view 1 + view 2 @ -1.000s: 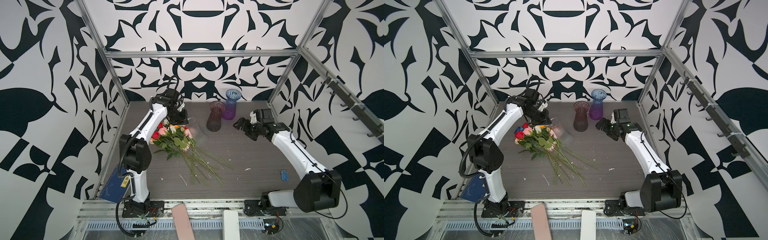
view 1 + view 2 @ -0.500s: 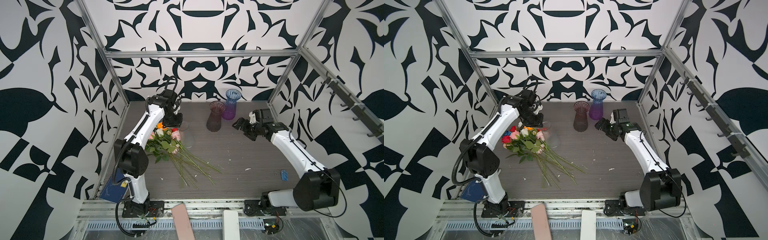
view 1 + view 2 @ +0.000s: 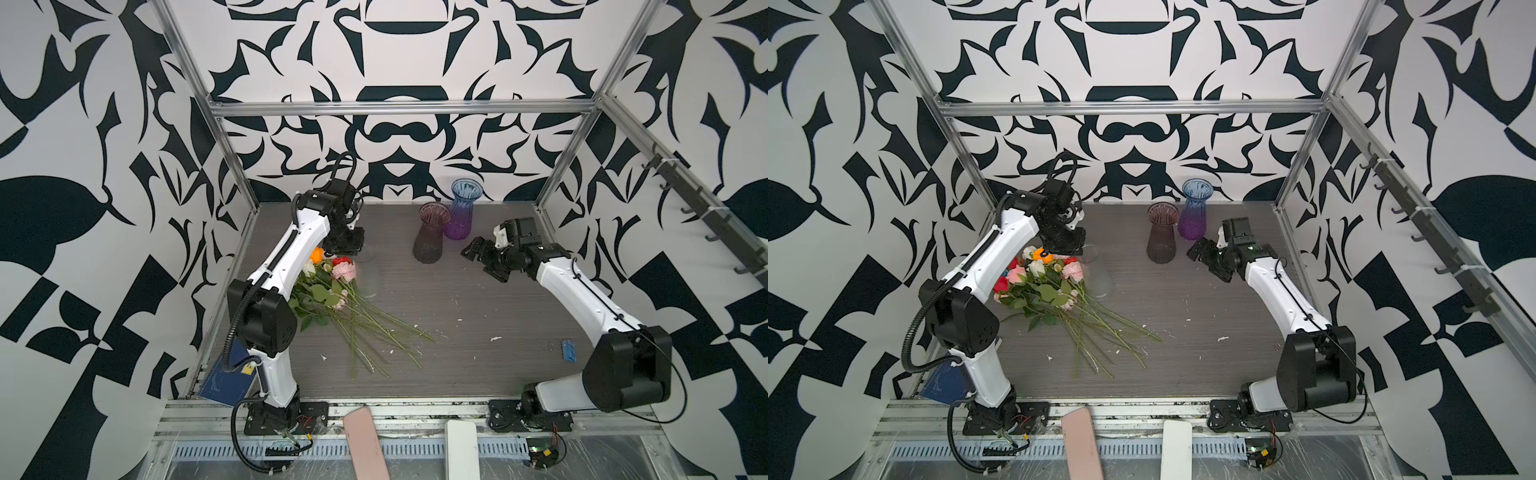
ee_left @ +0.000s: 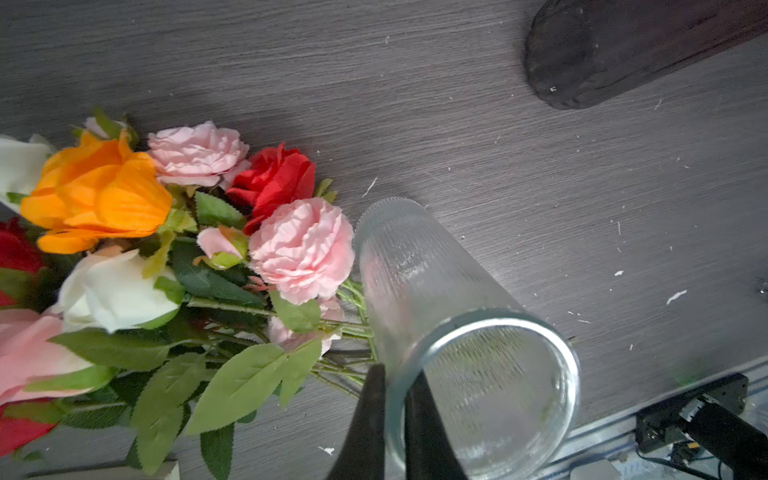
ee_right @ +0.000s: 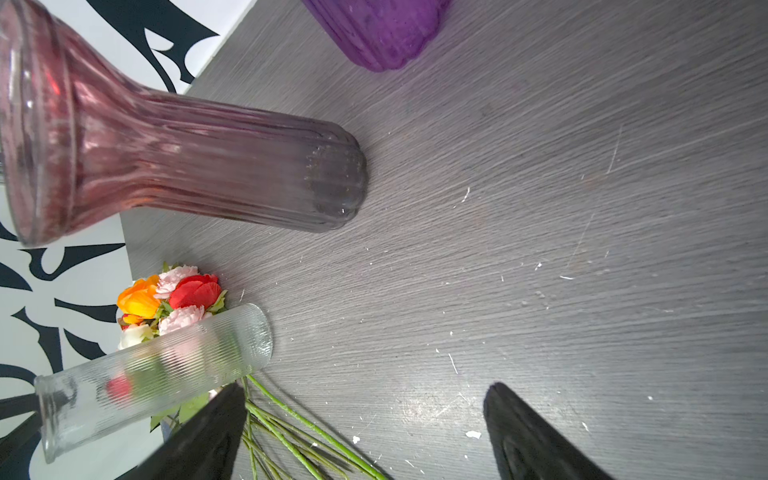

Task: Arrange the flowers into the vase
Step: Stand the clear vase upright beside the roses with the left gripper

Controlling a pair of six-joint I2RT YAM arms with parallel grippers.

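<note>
The left gripper (image 4: 395, 374) is clamped on the rim of the clear ribbed vase (image 4: 436, 282). One finger (image 4: 424, 419) is inside the mouth and the other is against the outer wall. The vase is held close to upright, mouth up and base toward the desk (image 3: 478, 332). Whether the base touches the surface cannot be determined. It is in the back-left part of the desk, just beside the blooms.

The flowers (image 3: 332, 291) lie flat on the desk as one loose bunch near the left edge. Their long axis runs diagonally, with heads toward the back-left corner and the cut stem ends fanned out toward the middle of the front edge. Orange, red, pink and white heads are visible. No stem is in the vase yet.

The right gripper (image 5: 365, 388) has its jaws wide apart with nothing between them. It hangs over bare desk toward the back-right.

A smoky-pink vase (image 3: 430, 237) and a blue-to-purple vase (image 3: 461, 212) stand upright, close together, near the back edge.
</note>
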